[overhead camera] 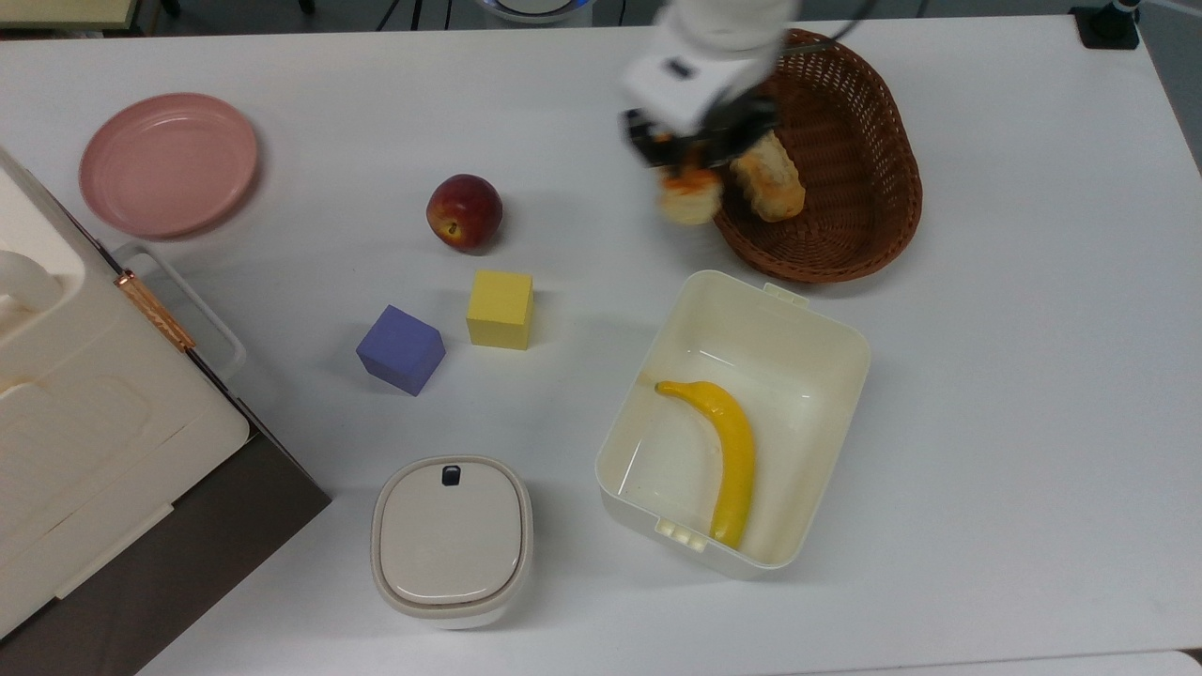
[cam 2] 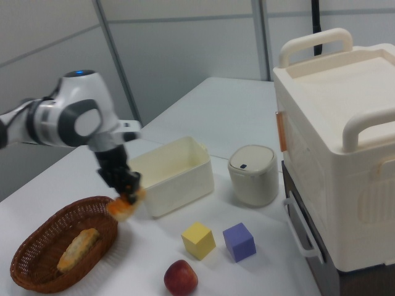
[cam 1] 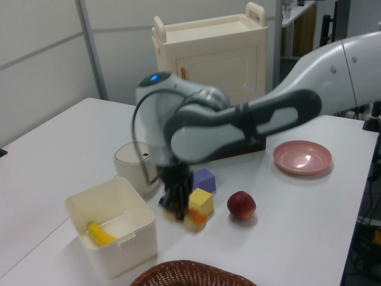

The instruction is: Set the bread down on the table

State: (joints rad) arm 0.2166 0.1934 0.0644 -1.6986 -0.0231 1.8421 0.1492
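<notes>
The gripper (overhead camera: 690, 155) is clamped on the bread (overhead camera: 691, 195), which hangs below its dark fingers, lifted off the white table (overhead camera: 1014, 394); in the top view the roll sits over the left rim of the brown wicker basket (overhead camera: 845, 235), and in the right view (cam 2: 123, 206) it hangs above the basket's right edge, clear of the tabletop. The longer, paler pastry stick (overhead camera: 768, 178) lies inside the basket, just right of the bread in the top view. Nearer the camera in the top view stands an open white tub (overhead camera: 826, 347) with a yellow banana (overhead camera: 728, 451) lying in it. To the top view's left of the bread are a red apple (overhead camera: 464, 211), a yellow cube (overhead camera: 500, 309) and a purple cube (overhead camera: 401, 348), all apart from one another on the table. A lidded round cream container (overhead camera: 452, 540) stands near the tub, a pink plate (overhead camera: 169, 162) lies far left, and a cream cabinet (overhead camera: 84, 413) occupies the top view's left edge
</notes>
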